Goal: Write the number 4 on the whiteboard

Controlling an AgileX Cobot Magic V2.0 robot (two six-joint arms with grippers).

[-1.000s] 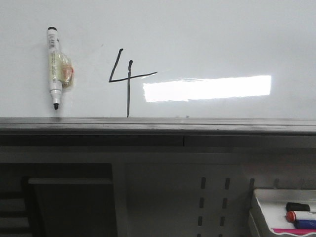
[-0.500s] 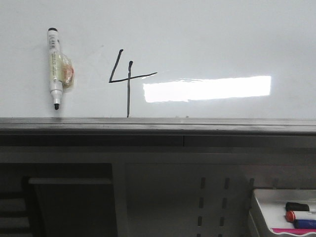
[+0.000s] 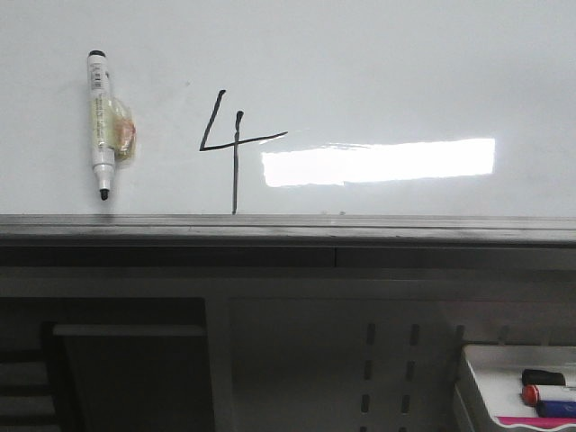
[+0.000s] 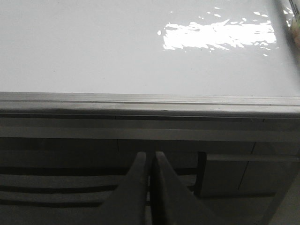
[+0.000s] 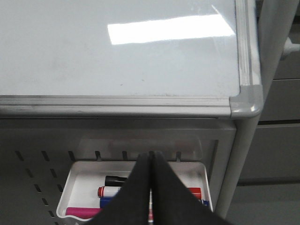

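Note:
The whiteboard [image 3: 378,72] fills the upper half of the front view, with a bright rectangular reflection and a grey edge rail [image 3: 288,225]. A thin black open-top number 4 [image 3: 234,144] is drawn on it, left of the reflection. A black-tipped marker [image 3: 99,126] sticks to the board at the far left, tip down. Neither gripper shows in the front view. In the left wrist view my left gripper [image 4: 149,157] is shut and empty below the board's rail [image 4: 150,101]. In the right wrist view my right gripper [image 5: 150,157] is shut and empty over the marker tray [image 5: 79,187].
A small white tray [image 3: 486,378] with several markers hangs at the lower right under the board. A perforated panel [image 3: 387,360] and a dark shelf [image 3: 126,360] sit below the rail. The board's rounded grey corner [image 5: 246,101] and a stand post [image 5: 239,159] show in the right wrist view.

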